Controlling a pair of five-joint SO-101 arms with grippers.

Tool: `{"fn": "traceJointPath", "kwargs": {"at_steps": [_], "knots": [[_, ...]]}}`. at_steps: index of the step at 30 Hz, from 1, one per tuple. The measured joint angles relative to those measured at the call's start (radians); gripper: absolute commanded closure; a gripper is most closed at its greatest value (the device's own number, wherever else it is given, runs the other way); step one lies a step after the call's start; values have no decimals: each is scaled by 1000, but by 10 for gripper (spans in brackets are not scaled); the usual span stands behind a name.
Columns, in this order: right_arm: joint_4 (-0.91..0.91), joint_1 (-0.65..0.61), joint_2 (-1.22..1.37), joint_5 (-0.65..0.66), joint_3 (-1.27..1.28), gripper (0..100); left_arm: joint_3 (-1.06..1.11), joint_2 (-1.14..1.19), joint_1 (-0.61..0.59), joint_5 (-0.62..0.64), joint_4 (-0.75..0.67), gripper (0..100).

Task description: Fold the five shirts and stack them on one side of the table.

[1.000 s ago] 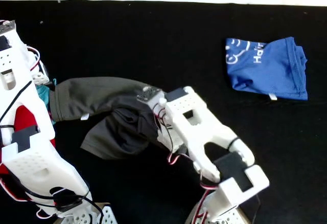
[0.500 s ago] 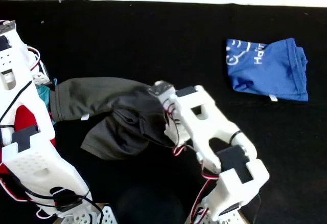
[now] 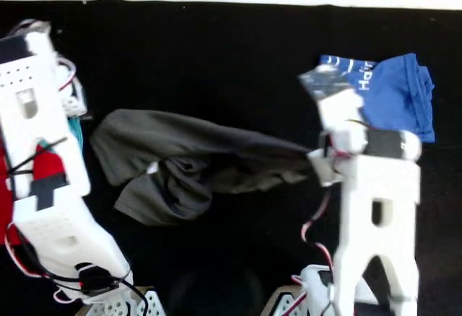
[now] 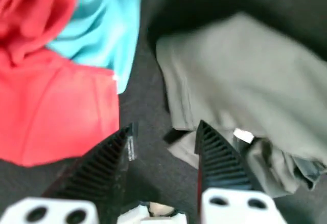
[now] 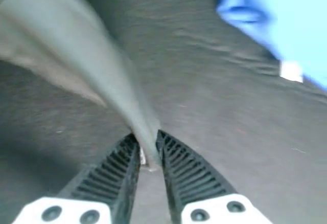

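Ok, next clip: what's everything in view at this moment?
grey shirt: one, dark grey, table centre, stretched toward the right gripper
blue shirt: one, blue, roughly folded, far right of the table
red shirt: one, red, left edge
teal shirt: one, teal, left edge, beside the red shirt
table: one, black
left gripper: open, over the gap between red and grey shirts
right gripper: shut on the grey shirt
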Motion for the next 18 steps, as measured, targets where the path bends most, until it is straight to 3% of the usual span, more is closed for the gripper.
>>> {"fn": "traceJointPath", "kwargs": {"at_steps": [5,11,18], "knots": [[-26,137,-28,51,-11,993,-12,-57,130,2,6,812],[-64,170,3,51,-11,993,95,-40,311,2,8,812],[-66,173,40,51,-11,993,110,130,353,-2,-6,813]]}}
